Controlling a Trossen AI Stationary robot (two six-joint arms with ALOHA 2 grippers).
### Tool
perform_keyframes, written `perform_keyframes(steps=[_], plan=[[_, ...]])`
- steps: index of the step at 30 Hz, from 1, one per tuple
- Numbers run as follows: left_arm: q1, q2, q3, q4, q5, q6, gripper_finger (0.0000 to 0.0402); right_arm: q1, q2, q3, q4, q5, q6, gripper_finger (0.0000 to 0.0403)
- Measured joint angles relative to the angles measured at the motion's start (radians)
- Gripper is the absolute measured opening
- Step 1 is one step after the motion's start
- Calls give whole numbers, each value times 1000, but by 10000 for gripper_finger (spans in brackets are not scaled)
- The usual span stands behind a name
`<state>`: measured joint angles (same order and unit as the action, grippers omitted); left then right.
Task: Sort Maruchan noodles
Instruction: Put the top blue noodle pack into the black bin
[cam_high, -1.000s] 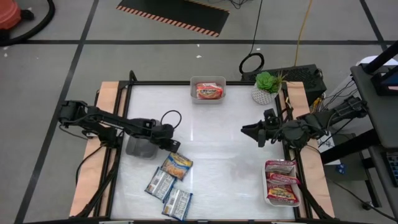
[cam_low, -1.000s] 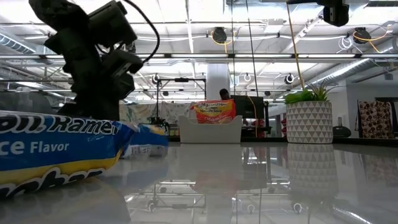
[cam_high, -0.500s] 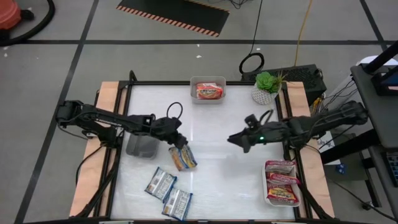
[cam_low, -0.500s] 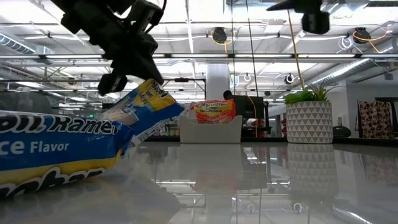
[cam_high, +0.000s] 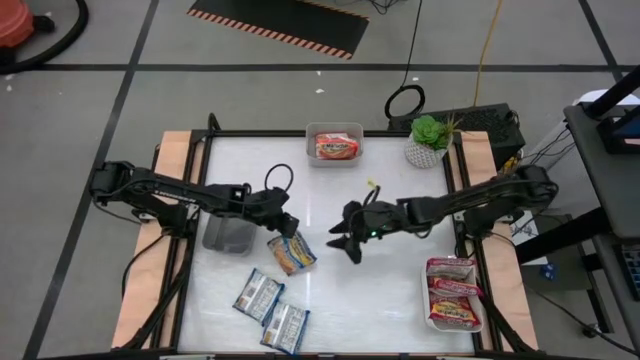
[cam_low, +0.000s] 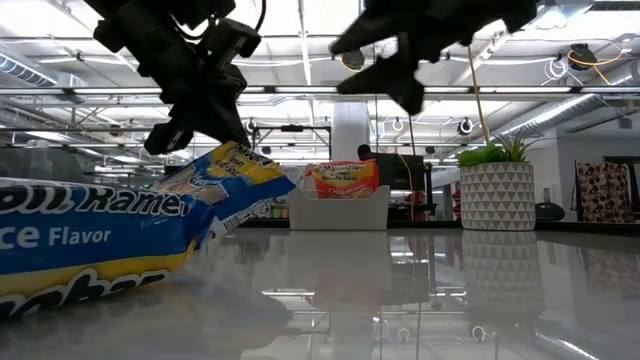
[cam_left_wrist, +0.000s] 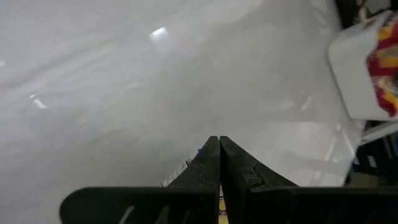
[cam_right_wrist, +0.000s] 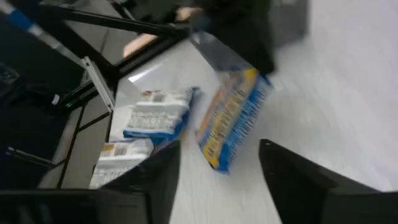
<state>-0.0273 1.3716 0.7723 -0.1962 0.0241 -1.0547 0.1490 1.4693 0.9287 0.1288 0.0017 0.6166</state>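
Note:
My left gripper (cam_high: 284, 228) is shut on a blue-and-yellow Maruchan noodle packet (cam_high: 293, 253), held a little above the table's middle left. My right gripper (cam_high: 350, 246) hovers open just right of that packet (cam_right_wrist: 233, 118), its fingers pointing at it and touching nothing. Two blue-silver packets (cam_high: 258, 295) (cam_high: 285, 326) lie flat near the front edge. One of them fills the low view's left (cam_low: 90, 240). An orange packet (cam_high: 335, 147) lies in the far white tray, and maroon packets (cam_high: 455, 298) lie in the right white tray. My left gripper pinches the packet's upper short edge (cam_low: 205, 150) between its two shut fingers (cam_left_wrist: 219, 163), coming slanting down from the table's left. The packet hangs tilted below the fingers, its lower end (cam_low: 262, 195) lifted clear of the table.
A grey tray (cam_high: 226, 236) stands at the left edge beside my left arm. The white tray (cam_high: 334, 133) sits at the far edge, another (cam_high: 432, 298) at the near right. A potted plant (cam_high: 430, 140) stands far right. Bare tabletop (cam_high: 380, 300) lies between the two arms.
My left gripper has risen with the blue-and-yellow packet, which lay flat on the table and now hangs tilted and turned, clear of the surface. My right gripper has swept from the table's right side toward the middle and down, rolling, and now stands close to the held packet.

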Motion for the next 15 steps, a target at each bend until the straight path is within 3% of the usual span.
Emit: perform_keyframes(steps=[8,15], plan=[[-2,0,0,-8,-44,-58,0,-13,163,0,102,-4,82,320],[-8,0,0,9,-63,-77,0,-39,282,0,247,-138,175,345]])
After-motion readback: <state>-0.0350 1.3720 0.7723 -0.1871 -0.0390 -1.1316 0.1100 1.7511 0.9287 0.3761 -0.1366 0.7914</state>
